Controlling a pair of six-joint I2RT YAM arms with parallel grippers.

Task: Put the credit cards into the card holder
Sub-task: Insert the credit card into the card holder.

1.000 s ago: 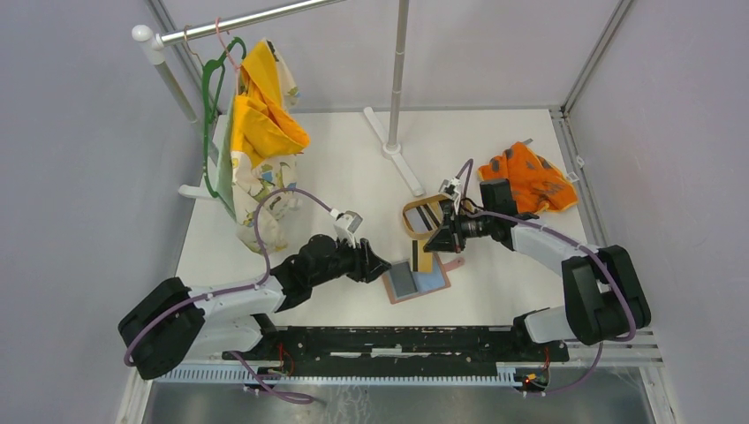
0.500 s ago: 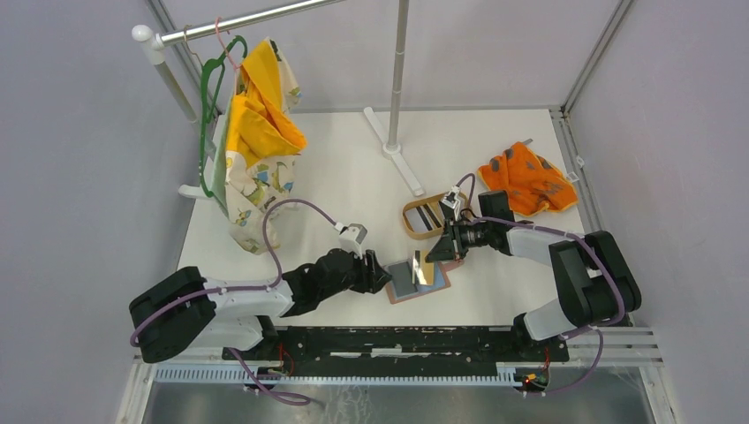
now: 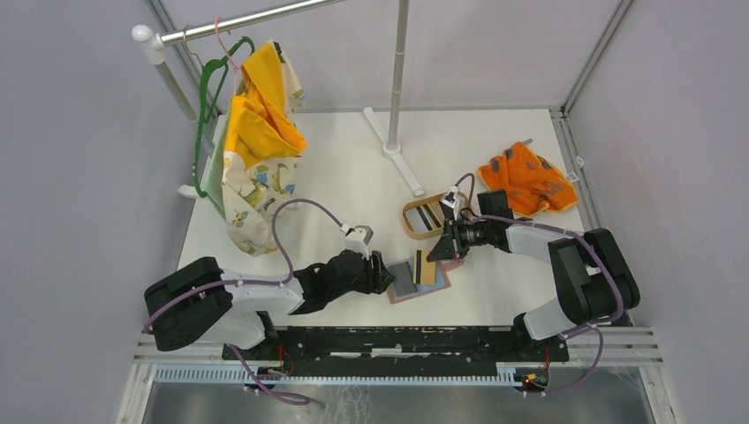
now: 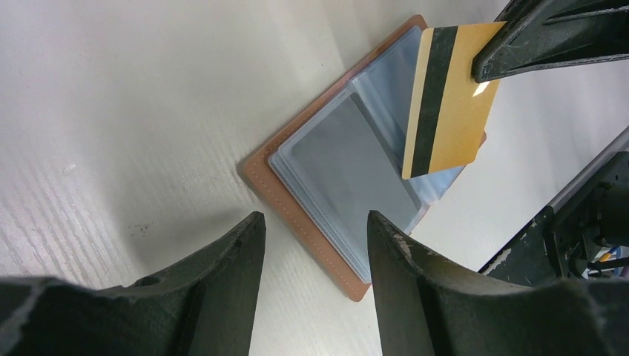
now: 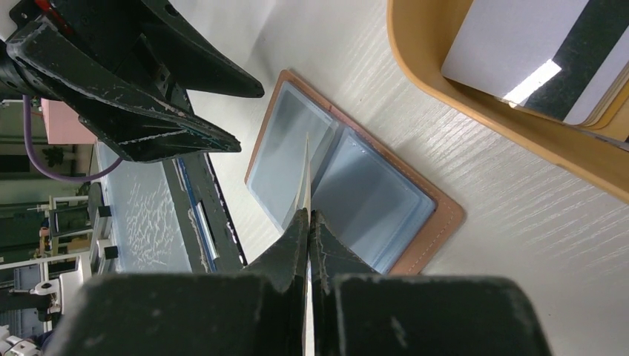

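The card holder (image 3: pixel 404 284) lies open on the table, reddish-brown edge and blue-grey pockets up (image 4: pixel 334 178) (image 5: pixel 363 196). My right gripper (image 3: pixel 437 254) (image 5: pixel 308 215) is shut on a yellowish credit card with a black stripe (image 3: pixel 425 267) (image 4: pixel 445 104), held on edge over the holder's middle fold and seen edge-on in the right wrist view (image 5: pixel 306 167). My left gripper (image 3: pixel 385 276) (image 4: pixel 315 219) stands open and empty at the holder's left edge, low over the table. More credit cards (image 3: pixel 428 216) (image 5: pixel 534 52) lie in the oval wooden tray (image 3: pixel 409 226) (image 5: pixel 415 74).
An orange patterned cloth (image 3: pixel 528 179) lies at the back right. A clothes rack with a green hanger and a yellow garment (image 3: pixel 256 132) stands at the back left, and a pole on a white foot (image 3: pixel 399 152) behind the tray. The black base rail (image 3: pixel 397 340) runs along the near edge.
My right gripper has lowered the yellowish card over the open holder. The left gripper has come down at the holder's left edge.
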